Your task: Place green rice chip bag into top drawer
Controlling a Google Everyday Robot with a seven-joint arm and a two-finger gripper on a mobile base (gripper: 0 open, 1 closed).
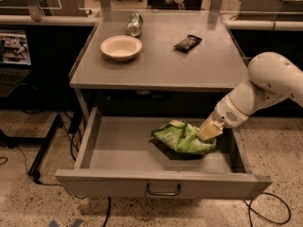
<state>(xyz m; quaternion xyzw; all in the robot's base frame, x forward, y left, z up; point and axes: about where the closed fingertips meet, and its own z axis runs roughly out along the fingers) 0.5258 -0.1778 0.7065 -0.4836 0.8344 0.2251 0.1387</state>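
Note:
The green rice chip bag is crumpled and lies low inside the open top drawer, right of its middle, with a dark shadow under it. My gripper comes in from the right on the white arm and is shut on the bag's right end, just inside the drawer's right wall. The drawer is pulled far out from under the grey table; its front panel carries a small curved handle.
On the table top stand a cream bowl, a green drink can lying at the back, and a small dark snack wrapper. A laptop sits at the left. Cables run on the floor.

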